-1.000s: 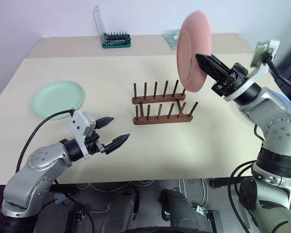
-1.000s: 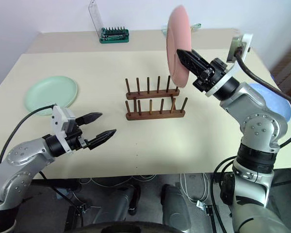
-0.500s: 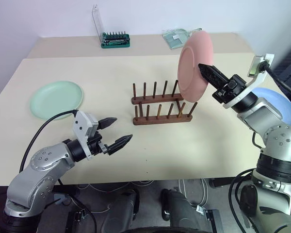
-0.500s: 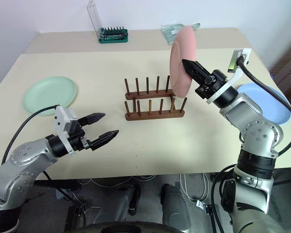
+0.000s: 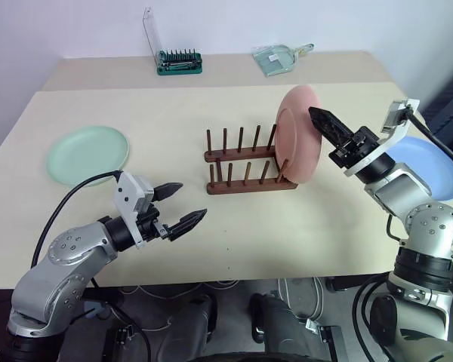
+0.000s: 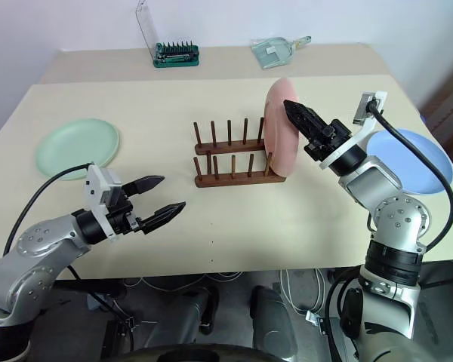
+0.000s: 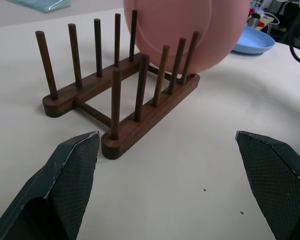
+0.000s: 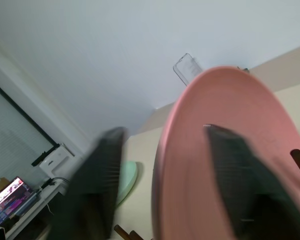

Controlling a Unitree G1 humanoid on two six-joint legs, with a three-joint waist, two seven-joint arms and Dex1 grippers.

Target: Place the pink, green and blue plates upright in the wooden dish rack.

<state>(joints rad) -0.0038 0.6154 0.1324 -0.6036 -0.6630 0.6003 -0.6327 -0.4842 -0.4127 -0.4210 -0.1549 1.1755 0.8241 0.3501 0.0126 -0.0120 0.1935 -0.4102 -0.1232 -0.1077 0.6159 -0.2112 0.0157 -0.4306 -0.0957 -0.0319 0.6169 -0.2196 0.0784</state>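
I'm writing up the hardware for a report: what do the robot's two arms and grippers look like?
Both arms are silver-grey metal with rounded joint housings and black bands between segments. The left gripper and right gripper each have two black, tapered, pointed fingers with a fine cross-hatched texture, mounted on a white wrist block. A black cable loops from each wrist back along its arm.
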